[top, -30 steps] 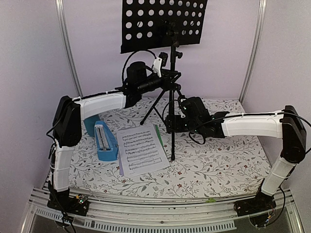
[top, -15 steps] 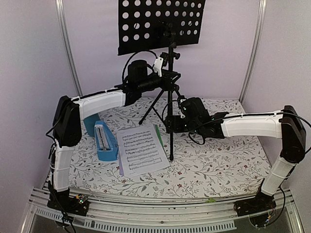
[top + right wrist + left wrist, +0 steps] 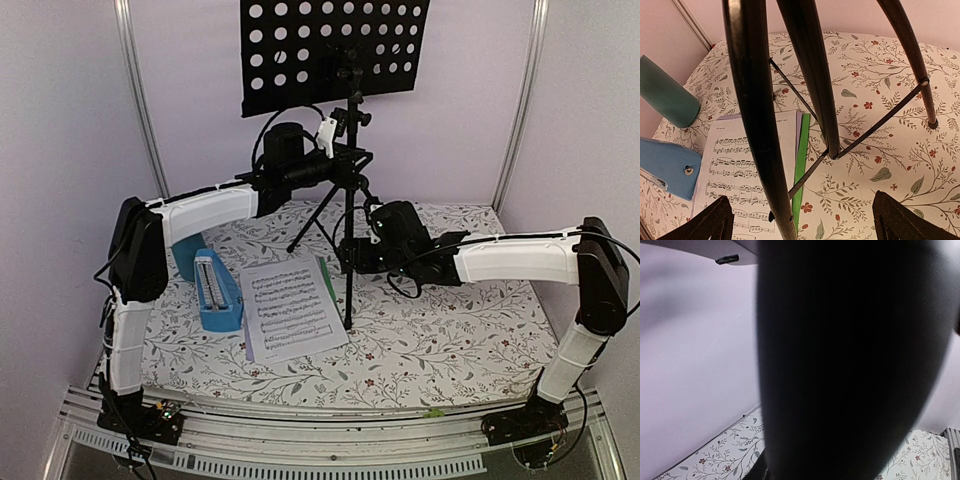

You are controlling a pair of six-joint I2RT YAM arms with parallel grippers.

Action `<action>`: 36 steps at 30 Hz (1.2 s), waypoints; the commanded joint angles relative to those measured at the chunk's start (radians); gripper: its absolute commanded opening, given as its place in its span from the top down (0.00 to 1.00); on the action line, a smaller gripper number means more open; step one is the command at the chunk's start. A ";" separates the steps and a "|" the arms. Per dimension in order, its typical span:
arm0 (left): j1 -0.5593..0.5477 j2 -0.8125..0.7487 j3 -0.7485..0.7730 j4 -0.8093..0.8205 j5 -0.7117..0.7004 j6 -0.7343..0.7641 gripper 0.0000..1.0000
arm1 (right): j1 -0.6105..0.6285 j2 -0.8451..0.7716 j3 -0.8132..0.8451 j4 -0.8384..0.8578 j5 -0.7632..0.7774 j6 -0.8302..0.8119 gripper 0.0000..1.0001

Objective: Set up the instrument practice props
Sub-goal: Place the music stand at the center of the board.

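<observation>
Step in hand: positioning the music stand (image 3: 348,295). It stands upright on its tripod legs at the back-middle of the table (image 3: 450,340), with the perforated desk (image 3: 335,50) up top and bare. The left gripper (image 3: 346,158) is up at the clamp hub on the pole. Its wrist view is blocked by a dark out-of-focus shape, and from above the jaws blend into the hub, so I cannot tell whether they are gripping or clear of it. The right gripper (image 3: 352,256) is low on the pole. In the wrist view its fingers (image 3: 710,222) sit at the two bottom corners, spread as wide as they go. The pole and a leg run between them with a gap on each side, so it has hold of nothing. The sheet-music pages (image 3: 292,310) lie flat on the cloth just left of the pole's foot, a green sheet showing under the white one. The metronome (image 3: 215,292) is just left of the pages and looks laid on its back, not certain. The teal cup (image 3: 186,258) is behind it and is not part of the job. My read is that the task is about a third done: the stand is up but nothing is placed yet. Next, back both arms off without nudging a leg, since the tripod looks light and tippy. Then lift the pages by an edge (thin and flat, so a fiddly pick) and get them onto the desk ledge. Readable text: only printed staves of notation on the top page, with no legible title. The metronome face shows a tempo scale too small to read, and no brand or label is visible
</observation>
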 commanded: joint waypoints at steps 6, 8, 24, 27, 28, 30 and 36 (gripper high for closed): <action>-0.008 -0.008 0.034 -0.005 -0.002 0.019 0.71 | 0.005 -0.019 -0.015 0.013 0.010 -0.012 0.01; -0.009 -0.008 0.034 -0.003 0.002 0.019 0.71 | 0.004 -0.029 -0.017 0.010 0.016 -0.016 0.01; -0.009 -0.063 -0.051 0.038 0.023 0.035 0.46 | 0.006 -0.133 -0.074 0.027 -0.007 -0.037 0.01; -0.009 -0.092 -0.098 0.063 0.046 0.054 0.37 | 0.007 -0.126 -0.075 0.024 -0.021 -0.031 0.01; -0.009 -0.103 -0.114 0.070 0.052 0.060 0.34 | 0.010 -0.123 -0.074 0.022 -0.022 -0.031 0.01; -0.009 -0.123 -0.150 0.091 0.076 0.074 0.31 | 0.014 -0.118 -0.075 0.021 -0.023 -0.031 0.01; -0.004 -0.185 -0.254 0.171 0.122 0.086 0.23 | 0.017 -0.121 -0.085 0.021 -0.032 -0.025 0.01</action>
